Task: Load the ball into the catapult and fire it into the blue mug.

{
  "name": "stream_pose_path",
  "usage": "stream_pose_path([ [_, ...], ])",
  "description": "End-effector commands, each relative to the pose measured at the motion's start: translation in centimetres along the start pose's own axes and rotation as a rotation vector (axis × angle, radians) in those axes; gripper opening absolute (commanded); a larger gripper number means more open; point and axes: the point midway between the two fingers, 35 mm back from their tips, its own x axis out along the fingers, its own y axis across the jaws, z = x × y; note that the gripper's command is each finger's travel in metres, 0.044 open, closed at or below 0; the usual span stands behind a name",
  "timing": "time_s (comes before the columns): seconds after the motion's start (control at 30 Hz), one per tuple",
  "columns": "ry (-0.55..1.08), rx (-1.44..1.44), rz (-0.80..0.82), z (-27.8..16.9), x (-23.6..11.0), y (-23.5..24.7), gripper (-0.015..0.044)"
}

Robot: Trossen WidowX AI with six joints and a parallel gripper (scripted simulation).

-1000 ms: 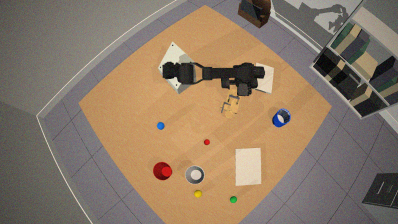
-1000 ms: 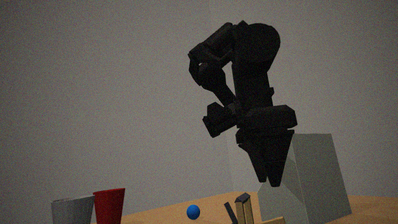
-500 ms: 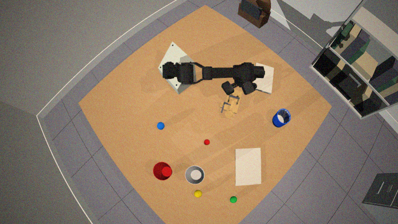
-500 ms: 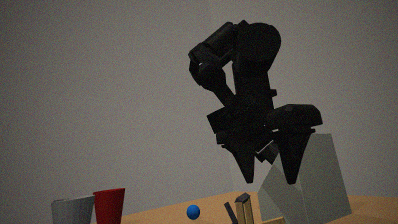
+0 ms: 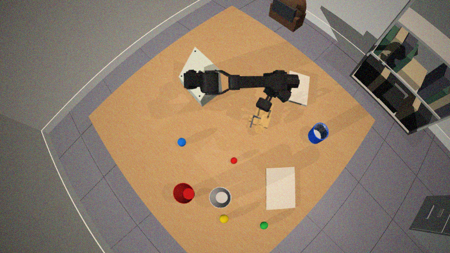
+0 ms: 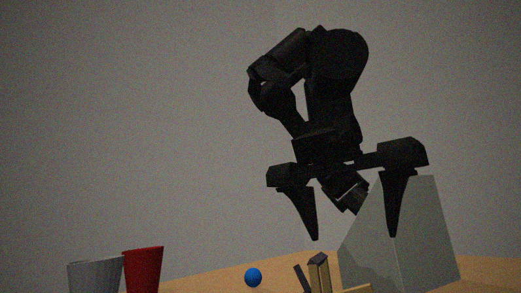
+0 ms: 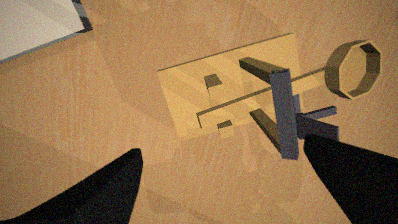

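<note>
- The catapult [image 7: 235,102] is a tan wooden board with a grey crossbar and a long arm ending in a ring cup [image 7: 353,69]; that cup holds nothing.
- It lies on the surface [image 5: 141,119] directly below my jaws, untouched.
- My jaws [image 6: 351,233] are spread wide, pinching nothing.
- The blue mug [image 5: 317,132] stands just right; red ball [image 5: 233,160] lies apart.

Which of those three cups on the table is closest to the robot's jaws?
The blue mug, right of the catapult in the top view. The red cup and grey cup stand together much farther off.
</note>
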Motion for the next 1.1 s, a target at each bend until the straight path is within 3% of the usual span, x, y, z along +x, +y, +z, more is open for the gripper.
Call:
stream_pose_path([
  [0.0,0.002,-0.147,0.002,-0.03,-0.09,0.01,0.0440],
  [1.07,0.004,-1.260,0.003,-0.18,-0.40,0.04,0.0440],
])
